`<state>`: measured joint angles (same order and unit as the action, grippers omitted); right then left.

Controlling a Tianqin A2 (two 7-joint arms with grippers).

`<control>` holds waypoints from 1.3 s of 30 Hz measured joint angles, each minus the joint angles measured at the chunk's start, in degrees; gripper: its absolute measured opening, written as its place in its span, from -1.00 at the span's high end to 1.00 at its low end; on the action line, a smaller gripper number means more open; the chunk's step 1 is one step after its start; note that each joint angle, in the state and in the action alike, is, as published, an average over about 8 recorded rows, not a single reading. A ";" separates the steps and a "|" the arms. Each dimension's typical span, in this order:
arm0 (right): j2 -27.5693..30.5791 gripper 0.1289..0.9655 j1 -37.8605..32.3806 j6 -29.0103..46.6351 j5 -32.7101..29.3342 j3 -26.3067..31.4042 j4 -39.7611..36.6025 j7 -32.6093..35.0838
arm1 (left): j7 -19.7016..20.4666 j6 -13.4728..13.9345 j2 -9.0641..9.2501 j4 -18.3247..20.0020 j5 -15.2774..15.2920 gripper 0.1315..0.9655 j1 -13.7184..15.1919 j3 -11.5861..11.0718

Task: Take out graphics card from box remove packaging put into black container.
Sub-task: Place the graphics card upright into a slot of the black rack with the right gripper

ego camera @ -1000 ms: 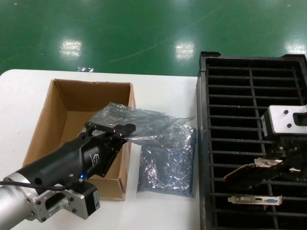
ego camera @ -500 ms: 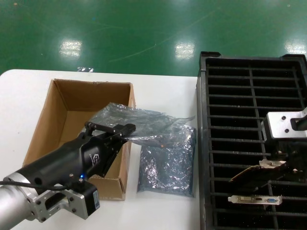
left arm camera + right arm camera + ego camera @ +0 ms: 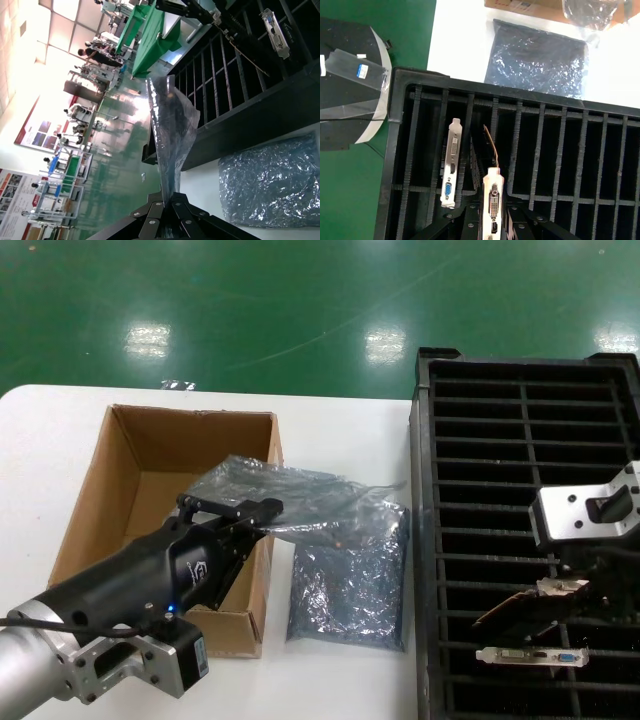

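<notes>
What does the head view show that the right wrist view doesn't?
Only the head view shows the left claw gripping the crinkled translucent silver bag above the whole brown cardboard box. Both views show the green floor beside the black slatted crate. Both show the right claw holding a dark graphics card, a second card slotted, and a flat bluish bag.

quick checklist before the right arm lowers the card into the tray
1. Right gripper shut on the graphics card by its bracket: ok.
2. Card over the black container: ok.
3. Card level with the slats: not ok, tilted.
4. Slot under it free: cannot tell; a second card sits one slot over.
5. Left gripper holds the packaging over the box, away from the tray: ok.
</notes>
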<state>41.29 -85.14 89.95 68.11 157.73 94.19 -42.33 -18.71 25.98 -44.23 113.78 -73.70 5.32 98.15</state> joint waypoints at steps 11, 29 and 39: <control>-1.96 0.85 1.18 0.00 -1.17 0.00 -1.52 -1.12 | 0.00 0.00 0.00 0.00 0.00 0.98 0.00 0.00; -4.55 0.85 2.02 0.00 -2.07 0.00 -1.69 -2.13 | 0.00 0.00 0.00 0.00 0.00 0.98 0.00 0.00; -4.55 0.85 2.02 0.00 -2.08 0.00 -1.69 -2.14 | 0.00 0.00 0.00 0.00 0.00 0.98 0.00 0.00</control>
<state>36.74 -83.12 89.95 66.03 157.73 92.50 -44.46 -18.71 25.98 -44.23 113.78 -73.70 5.32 98.15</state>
